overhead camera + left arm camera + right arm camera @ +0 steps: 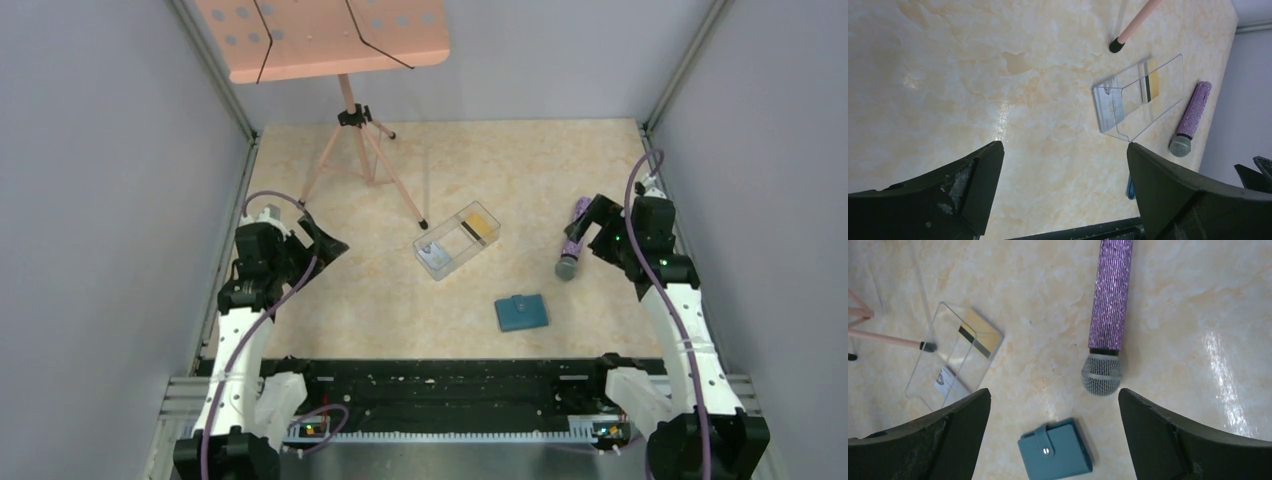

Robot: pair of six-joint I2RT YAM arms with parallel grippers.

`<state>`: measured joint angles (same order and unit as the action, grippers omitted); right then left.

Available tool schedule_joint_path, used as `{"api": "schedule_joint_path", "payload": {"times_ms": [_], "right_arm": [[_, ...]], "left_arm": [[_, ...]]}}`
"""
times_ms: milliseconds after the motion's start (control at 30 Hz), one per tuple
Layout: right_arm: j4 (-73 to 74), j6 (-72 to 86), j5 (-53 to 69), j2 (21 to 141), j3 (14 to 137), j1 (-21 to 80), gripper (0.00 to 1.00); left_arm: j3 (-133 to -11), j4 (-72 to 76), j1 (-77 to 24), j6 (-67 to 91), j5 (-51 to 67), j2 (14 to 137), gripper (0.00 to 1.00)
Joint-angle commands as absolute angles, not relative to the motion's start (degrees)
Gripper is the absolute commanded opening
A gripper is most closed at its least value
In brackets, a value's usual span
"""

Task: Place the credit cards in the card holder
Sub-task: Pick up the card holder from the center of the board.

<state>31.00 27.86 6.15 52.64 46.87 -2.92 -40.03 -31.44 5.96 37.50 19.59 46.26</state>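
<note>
The card holder [521, 313] is a teal wallet lying closed, tab snapped, on the table right of centre; it also shows in the right wrist view [1055, 450]. A yellow-gold credit card with a black stripe [481, 226] [979, 336] and a pale grey-blue card [434, 251] [945, 379] lie inside a clear plastic box [457, 240] at mid-table. My left gripper [325, 250] [1064, 146] is open and empty at the left, well away from the box. My right gripper [597, 228] [1054, 392] is open and empty, above and beyond the wallet.
A purple glitter microphone [573, 240] [1109, 305] lies just beside my right gripper. A pink tripod stand [350, 110] stands at the back, one foot [422, 224] [1116, 46] close to the clear box. Grey walls close in both sides.
</note>
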Motion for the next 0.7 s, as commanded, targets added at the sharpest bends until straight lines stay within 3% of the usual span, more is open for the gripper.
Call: {"api": "schedule_joint_path", "payload": {"times_ms": [0, 133, 400, 667], "right_arm": [[36.5, 28.3, 9.8, 50.0, 46.0, -3.5, 0.99], [39.7, 26.4, 11.1, 49.7, 45.9, -3.5, 0.99], [41.4, 25.0, 16.0, 49.9, 43.2, -3.5, 0.99], [39.4, 31.0, 21.7, 53.8, 37.4, -0.9, 0.99]], "left_arm": [[-38.2, -31.4, 6.2, 35.3, 27.1, 49.3, 0.99], [-34.7, -25.1, 5.7, 36.4, 35.3, 52.7, 0.99], [-33.5, -18.3, 0.6, 39.5, 35.6, 58.7, 0.99], [-40.5, -15.9, -21.8, 43.3, 28.4, 68.9, 0.94]]}}
